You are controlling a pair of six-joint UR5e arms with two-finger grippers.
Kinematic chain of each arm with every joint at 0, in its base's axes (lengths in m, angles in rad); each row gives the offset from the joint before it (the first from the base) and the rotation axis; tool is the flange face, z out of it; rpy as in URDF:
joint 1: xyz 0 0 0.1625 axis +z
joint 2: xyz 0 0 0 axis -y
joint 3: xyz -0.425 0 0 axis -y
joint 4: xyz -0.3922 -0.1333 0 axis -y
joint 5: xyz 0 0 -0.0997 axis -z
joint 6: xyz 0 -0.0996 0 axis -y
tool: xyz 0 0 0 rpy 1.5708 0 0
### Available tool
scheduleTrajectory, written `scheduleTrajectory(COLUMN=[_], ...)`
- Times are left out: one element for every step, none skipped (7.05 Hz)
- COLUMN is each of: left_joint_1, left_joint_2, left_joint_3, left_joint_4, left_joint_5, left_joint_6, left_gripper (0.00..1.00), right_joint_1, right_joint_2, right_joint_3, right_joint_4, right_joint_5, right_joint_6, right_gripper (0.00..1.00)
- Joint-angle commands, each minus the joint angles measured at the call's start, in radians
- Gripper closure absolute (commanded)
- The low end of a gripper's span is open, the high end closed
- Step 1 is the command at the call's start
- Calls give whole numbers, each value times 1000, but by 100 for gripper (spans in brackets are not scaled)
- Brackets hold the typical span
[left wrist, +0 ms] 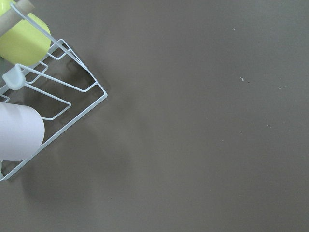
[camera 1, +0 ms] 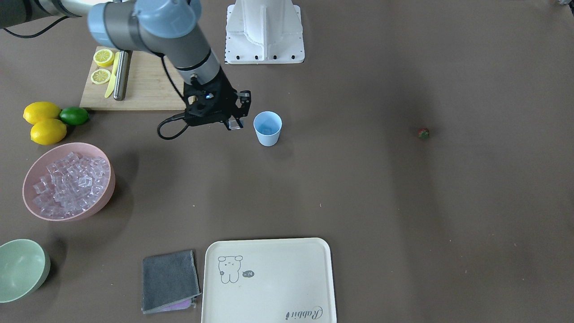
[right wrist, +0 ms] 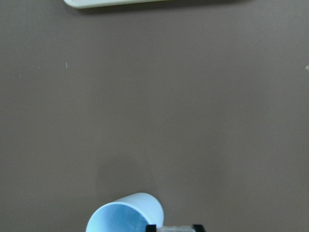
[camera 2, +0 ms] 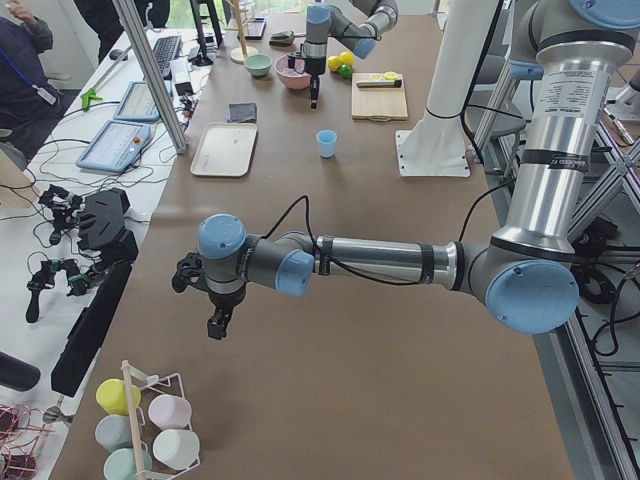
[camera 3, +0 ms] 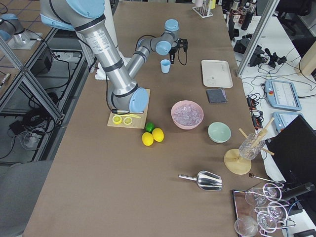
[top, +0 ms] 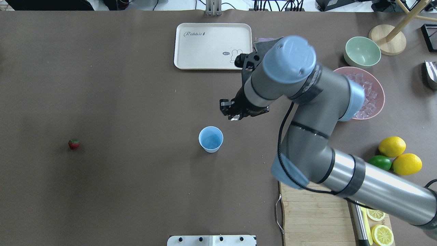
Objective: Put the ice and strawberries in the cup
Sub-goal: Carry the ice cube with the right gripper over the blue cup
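Observation:
The light blue cup [camera 1: 267, 128] stands upright mid-table; it also shows in the overhead view [top: 211, 139] and at the bottom of the right wrist view [right wrist: 125, 217]. My right gripper [camera 1: 235, 123] hangs just beside and above the cup's rim, shut on one clear ice cube [right wrist: 174, 228]. Many more ice cubes [camera 1: 69, 179] fill the pink bowl [camera 1: 31, 179]. The strawberry [camera 1: 423, 133] lies alone far off on the table, also seen in the overhead view [top: 73, 144]. My left gripper [camera 2: 216, 322] hovers over bare table far from all of these; I cannot tell whether it is open or shut.
A cutting board [camera 1: 143, 85] with lemon halves and a knife lies behind the right arm. Two lemons and a lime [camera 1: 74, 115] sit beside it. A pale green bowl [camera 1: 20, 269], a grey cloth [camera 1: 169, 280] and a cream tray [camera 1: 269, 278] line one edge. A wire cup rack [left wrist: 58, 92] is below my left wrist.

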Motion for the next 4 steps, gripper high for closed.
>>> scheduleTrajectory(left_joint_1=[2,2,2,2], left_joint_2=[-7,-8,-7,-7], left_joint_3=[29,33,32,33], left_joint_4=[-27,-30,-32,-32], left_joint_5=[0,2,0,2], left_joint_6=[0,0,0,0], left_gripper=[2,2,2,2], right_joint_1=[-115,-118,-126,-126], right_joint_2=[18,15,18,22], right_joint_3=[-17,-17,-17,-14], right_joint_4=[11,13,13,22], right_joint_5=[-130,-135,-142,-145], right_joint_6=[76,77,77,77], right_gripper=[100,100,100,73])
